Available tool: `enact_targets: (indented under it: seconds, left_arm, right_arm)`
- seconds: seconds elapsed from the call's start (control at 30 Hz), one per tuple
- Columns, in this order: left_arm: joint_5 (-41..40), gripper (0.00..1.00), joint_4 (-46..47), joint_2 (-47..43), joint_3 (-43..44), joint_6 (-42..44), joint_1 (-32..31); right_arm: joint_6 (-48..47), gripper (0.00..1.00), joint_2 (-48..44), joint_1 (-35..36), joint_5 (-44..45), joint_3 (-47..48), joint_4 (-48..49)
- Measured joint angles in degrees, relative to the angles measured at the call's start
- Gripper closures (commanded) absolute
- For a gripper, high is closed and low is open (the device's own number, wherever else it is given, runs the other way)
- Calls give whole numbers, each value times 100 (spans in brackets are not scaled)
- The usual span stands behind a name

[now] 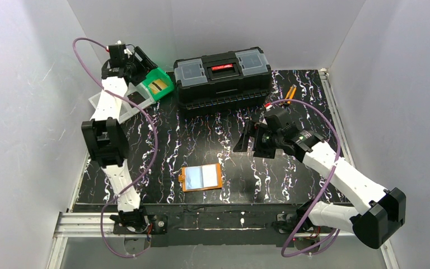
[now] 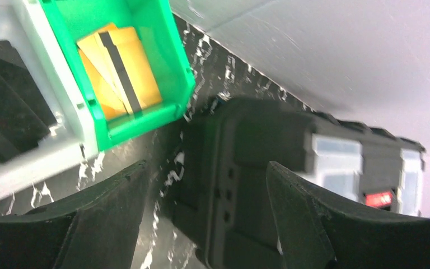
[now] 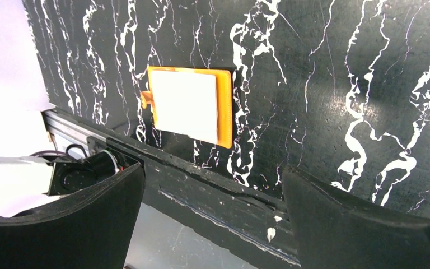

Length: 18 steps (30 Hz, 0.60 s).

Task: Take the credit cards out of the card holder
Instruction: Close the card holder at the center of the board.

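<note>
The orange card holder [image 1: 201, 177] [image 3: 190, 106] lies open and flat near the front edge of the table, its pale clear pocket facing up. Gold credit cards [image 1: 158, 85] [image 2: 120, 70] with a dark stripe lie in the green bin [image 1: 169, 88] [image 2: 145, 120]. Dark cards [image 2: 5, 112] fill the white bin [image 1: 112, 106] [image 2: 61, 143] beside it. My left gripper [image 1: 140, 60] [image 2: 206, 168] hangs open and empty high above the green bin, at the back left. My right gripper [image 1: 250, 143] [image 3: 213, 171] is open and empty, raised to the right of the holder.
A black toolbox [image 1: 224, 75] [image 2: 269, 168] with clear lid compartments stands at the back centre, close to the green bin. Orange-handled pliers [image 1: 290, 92] lie to its right. White walls close in the table on three sides.
</note>
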Motion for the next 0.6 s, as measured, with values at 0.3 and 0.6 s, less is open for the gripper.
enact_targets:
  seconds: [0.3, 0.6]
  left_arm:
    - [15, 24, -409, -2968, -2675, 129, -1412]
    - [-378, 31, -1401, -5613, -6214, -4, -3069]
  right_arm:
    - [26, 2, -214, -31, -11, -413, 345]
    - [254, 2, -85, -20, -7, -894, 667]
